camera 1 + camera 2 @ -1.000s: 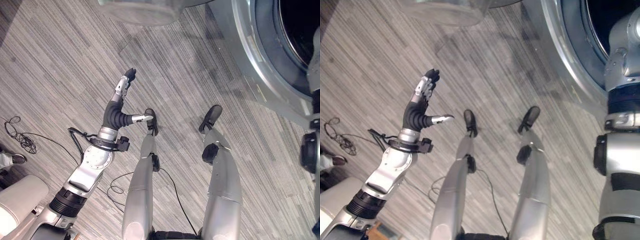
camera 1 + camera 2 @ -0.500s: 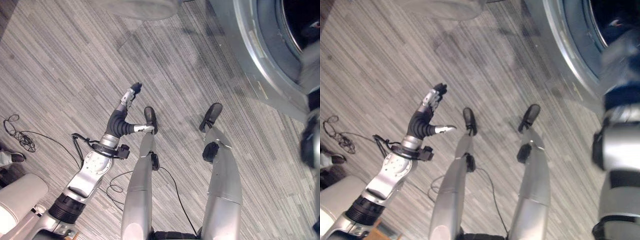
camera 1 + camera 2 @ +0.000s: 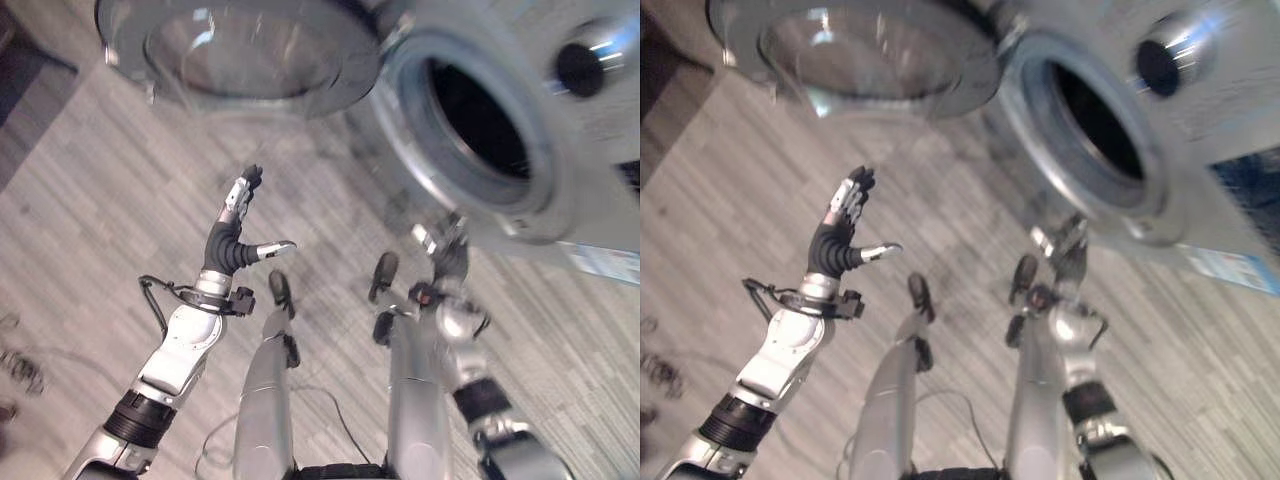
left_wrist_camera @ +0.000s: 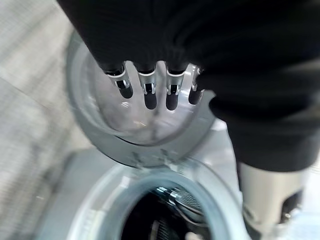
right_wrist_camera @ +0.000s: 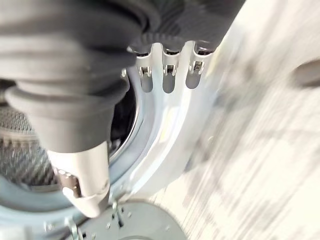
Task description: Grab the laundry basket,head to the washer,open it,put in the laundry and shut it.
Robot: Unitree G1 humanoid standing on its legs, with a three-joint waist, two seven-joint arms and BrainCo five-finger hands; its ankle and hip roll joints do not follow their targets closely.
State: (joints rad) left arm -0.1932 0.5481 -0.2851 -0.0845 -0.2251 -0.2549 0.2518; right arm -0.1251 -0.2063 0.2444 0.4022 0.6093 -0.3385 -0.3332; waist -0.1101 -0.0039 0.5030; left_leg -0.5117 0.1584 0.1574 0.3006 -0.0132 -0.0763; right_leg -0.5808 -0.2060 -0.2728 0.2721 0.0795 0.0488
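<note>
1. Against the earlier frames the whole scene has shifted, so the camera has moved: the silver-grey front-loading washer (image 3: pixel 560 130) with its round dark drum opening (image 3: pixel 478 120) now shows far more fully at upper right, and its round glass door (image 3: pixel 240 50) shows whole along the top instead of as a sliver.
2. The right hand (image 3: pixel 447 245), earlier seen only as an arm at the right edge, now hangs below the drum opening, just under its rim.
3. The left hand (image 3: pixel 238 215) is raised over the grey striped floor (image 3: pixel 90 200), below the door.
4. The door stands swung wide open to the left of the opening, its glass bowl facing the camera; the drum mouth faces out toward the robot.
5. Left fingers (image 4: pixel 145 90) are straight and spread, thumb apart, holding nothing.
6. Right fingers (image 5: pixel 167 75) are straight too, empty, by the opening's rim.
</note>
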